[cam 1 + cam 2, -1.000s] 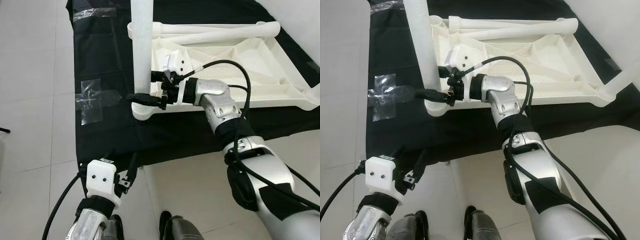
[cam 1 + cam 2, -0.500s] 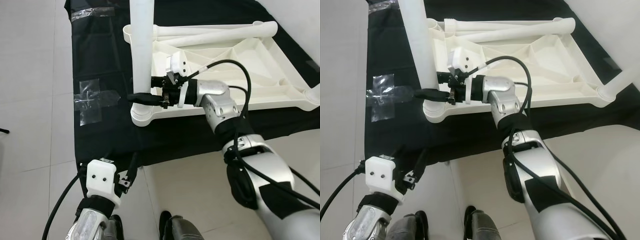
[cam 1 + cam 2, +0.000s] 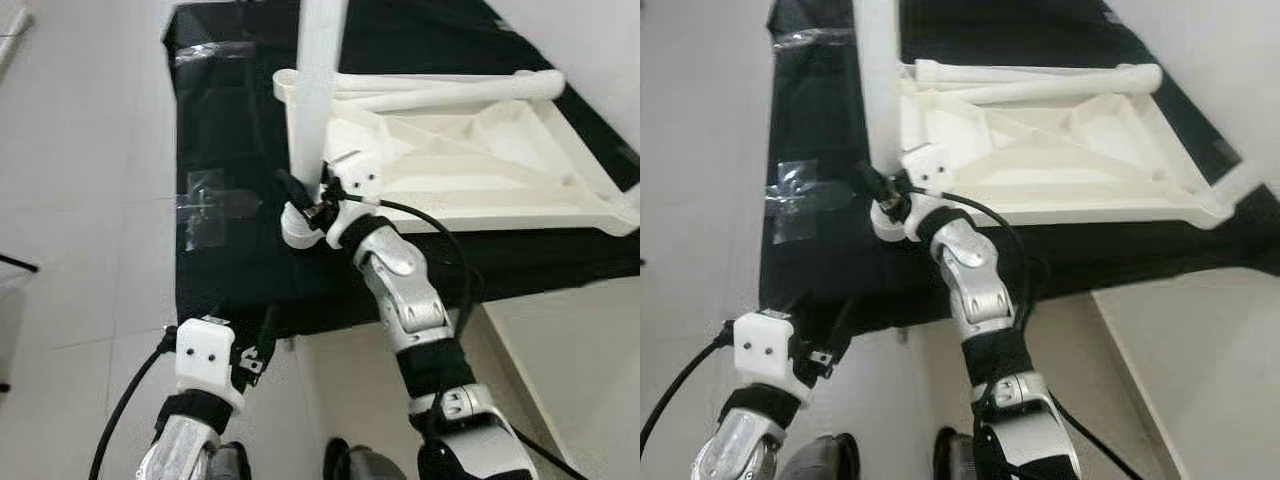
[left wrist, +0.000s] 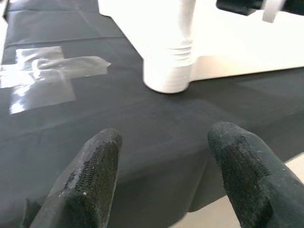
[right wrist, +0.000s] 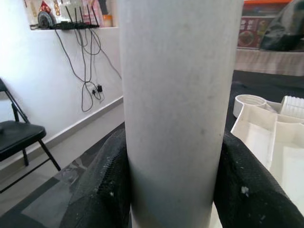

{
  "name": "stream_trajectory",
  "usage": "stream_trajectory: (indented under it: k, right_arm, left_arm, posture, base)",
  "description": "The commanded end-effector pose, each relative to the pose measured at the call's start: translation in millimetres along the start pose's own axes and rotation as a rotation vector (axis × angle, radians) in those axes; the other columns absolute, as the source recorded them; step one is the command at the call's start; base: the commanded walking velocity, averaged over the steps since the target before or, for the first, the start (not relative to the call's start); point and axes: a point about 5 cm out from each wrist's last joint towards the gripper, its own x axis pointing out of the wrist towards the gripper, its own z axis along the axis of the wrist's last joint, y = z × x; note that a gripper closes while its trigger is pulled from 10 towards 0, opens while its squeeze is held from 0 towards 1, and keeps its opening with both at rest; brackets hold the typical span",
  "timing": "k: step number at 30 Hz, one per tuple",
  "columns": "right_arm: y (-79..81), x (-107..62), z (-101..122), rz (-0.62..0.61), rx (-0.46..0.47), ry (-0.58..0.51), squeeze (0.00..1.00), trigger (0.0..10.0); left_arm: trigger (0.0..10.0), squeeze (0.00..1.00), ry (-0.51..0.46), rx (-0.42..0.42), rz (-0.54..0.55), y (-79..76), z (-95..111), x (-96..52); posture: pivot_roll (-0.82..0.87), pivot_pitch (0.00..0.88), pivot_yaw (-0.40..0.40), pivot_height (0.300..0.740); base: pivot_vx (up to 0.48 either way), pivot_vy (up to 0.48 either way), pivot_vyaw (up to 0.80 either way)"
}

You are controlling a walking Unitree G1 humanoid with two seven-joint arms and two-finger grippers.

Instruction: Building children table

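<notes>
A white plastic table top (image 3: 470,150) lies upside down on a black cloth (image 3: 225,110). A white leg (image 3: 318,90) stands upright in its near-left corner socket (image 3: 298,228). My right gripper (image 3: 303,195) is shut on this leg just above the socket; in the right wrist view the leg (image 5: 180,95) sits between both black fingers (image 5: 102,190). Two loose legs (image 3: 450,92) lie along the top's far side. My left gripper (image 4: 164,175) hangs open over the cloth's near edge, short of the socket (image 4: 168,76) and holding nothing.
Clear tape (image 3: 215,200) is stuck on the cloth left of the socket. Pale floor tiles (image 3: 80,200) surround the cloth. Another leg (image 3: 1240,180) sticks up at the top's right corner. My feet (image 3: 350,465) stand near the cloth's front edge.
The camera view has shifted left. My right forearm has swung from reaching in from the right to reaching from the near side, its gripper still on the upright leg. The left arm stays put.
</notes>
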Motion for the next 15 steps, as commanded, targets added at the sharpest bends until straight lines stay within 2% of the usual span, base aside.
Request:
stream_trajectory:
  k: [1,2,3,5,6,7,8,9,11,12,13,14,15]
  right_arm:
    - [1.7,-8.0,-38.9,-0.019,0.033,0.191,0.00,0.0]
    - [-0.4,-5.4,-35.4,-0.017,0.023,0.188,0.00,0.0]
    - [-1.7,-5.1,-31.9,-0.030,0.014,0.183,0.00,4.2]
    - [-2.0,-5.3,-29.2,-0.043,0.007,0.180,0.00,4.2]
    - [-0.7,-4.1,-22.8,-0.008,0.014,0.153,0.76,10.0]
    - [2.0,-4.9,-17.2,0.009,0.018,0.138,1.00,10.0]
    - [5.5,-4.0,-10.1,0.077,0.018,0.111,1.00,10.0]
    - [5.5,-4.0,-10.1,0.077,0.018,0.111,1.00,10.0]
    - [6.5,0.1,8.2,0.239,0.005,0.042,1.00,10.0]
    - [4.7,2.6,17.6,0.336,-0.007,0.010,0.22,10.0]
    - [4.7,2.6,17.6,0.336,-0.007,0.010,0.22,10.0]
    - [2.1,4.6,24.9,0.410,-0.028,-0.012,0.00,10.0]
    - [0.5,6.3,29.2,0.460,-0.041,-0.025,0.00,10.0]
  left_arm:
    - [10.0,0.00,0.035,-0.002,0.004,1.2,-6.4,-3.8]
    - [10.0,0.00,0.036,-0.002,0.005,1.4,-6.4,-3.9]
    - [10.0,0.00,0.036,-0.002,0.004,1.2,-6.4,-3.8]
    - [10.0,0.00,0.036,-0.002,0.002,1.1,-6.3,-3.8]
    - [10.0,0.00,0.036,-0.001,0.001,1.0,-6.2,-3.7]
    - [10.0,0.00,0.037,-0.001,0.001,0.9,-6.1,-3.7]
    - [10.0,0.00,0.037,-0.001,0.000,0.8,-6.2,-3.8]
    - [10.0,0.00,0.037,-0.001,0.000,0.8,-6.2,-3.8]
    - [10.0,0.00,0.038,-0.002,-0.001,0.6,-6.1,-3.8]
    - [10.0,0.00,0.038,-0.003,-0.002,0.3,-6.0,-3.9]
    - [10.0,0.00,0.038,-0.003,-0.002,0.3,-6.0,-3.9]
    - [10.0,0.00,0.038,-0.003,-0.003,0.0,-6.1,-3.8]
    - [10.0,0.00,0.038,-0.004,-0.003,-0.2,-6.2,-3.8]
  posture:
    - [0.17,0.281,-0.108,0.740]
    - [0.17,0.280,-0.105,0.740]
    - [0.17,0.280,-0.106,0.740]
    - [0.17,0.282,-0.103,0.740]
    - [0.17,0.283,-0.102,0.740]
    - [0.17,0.283,-0.102,0.740]
    - [0.17,0.283,-0.102,0.740]
    - [0.17,0.283,-0.102,0.740]
    - [0.17,0.283,-0.101,0.740]
    - [0.17,0.283,-0.101,0.740]
    - [0.17,0.283,-0.101,0.740]
    - [0.17,0.283,-0.102,0.740]
    - [0.17,0.283,-0.103,0.740]
  base:
    - [0.000,0.000,0.00]
    - [0.000,0.000,0.00]
    - [0.000,0.000,0.00]
    - [0.000,0.000,0.00]
    - [0.000,0.000,0.00]
    - [0.000,0.000,0.00]
    - [0.000,0.000,0.00]
    - [0.000,0.000,0.00]
    - [0.000,0.000,0.00]
    - [0.000,0.000,0.00]
    - [0.000,0.000,0.00]
    - [0.000,0.000,0.00]
    - [0.000,0.000,0.00]
